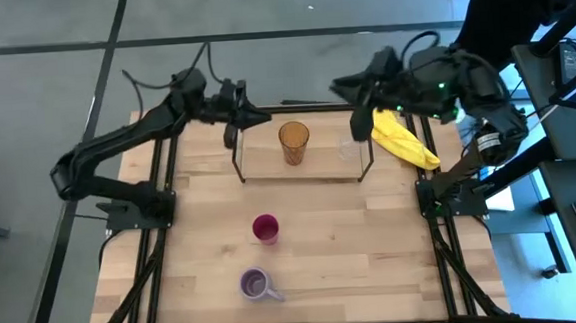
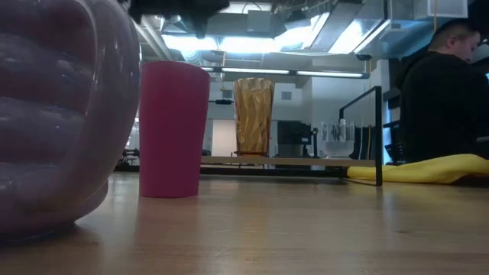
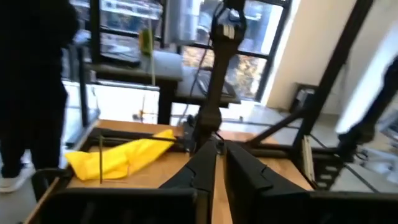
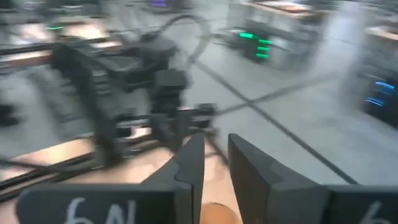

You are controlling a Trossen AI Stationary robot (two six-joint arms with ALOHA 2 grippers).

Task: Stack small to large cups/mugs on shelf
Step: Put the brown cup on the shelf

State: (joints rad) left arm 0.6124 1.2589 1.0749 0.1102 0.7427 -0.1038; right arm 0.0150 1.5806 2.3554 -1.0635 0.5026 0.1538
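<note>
The shelf (image 1: pixel 268 169) (image 2: pixel 290 161) stands at the table's far middle. The amber tumbler (image 1: pixel 294 141) (image 2: pixel 253 114) stands upright on its board, with the small clear glass (image 1: pixel 347 150) (image 2: pixel 338 141) to its right. Nearer, the magenta cup (image 1: pixel 265 228) (image 2: pixel 173 130) and the lavender mug (image 1: pixel 257 284) (image 2: pixel 53 114) stand on the table. My left gripper (image 1: pixel 263 114) (image 3: pixel 219 163) hovers level over the shelf's far left corner, pointing right, with a narrow gap and nothing in it. My right gripper (image 1: pixel 341 84) (image 4: pixel 215 163) hovers high over the far right, pointing left, slightly open and holding nothing.
A yellow cloth (image 1: pixel 404 139) (image 3: pixel 118 155) (image 2: pixel 428 168) lies at the shelf's right end. The arms' black frames run along both table sides. A person (image 2: pixel 443 92) is beyond the table's right side. Bare wood lies between the shelf and the magenta cup.
</note>
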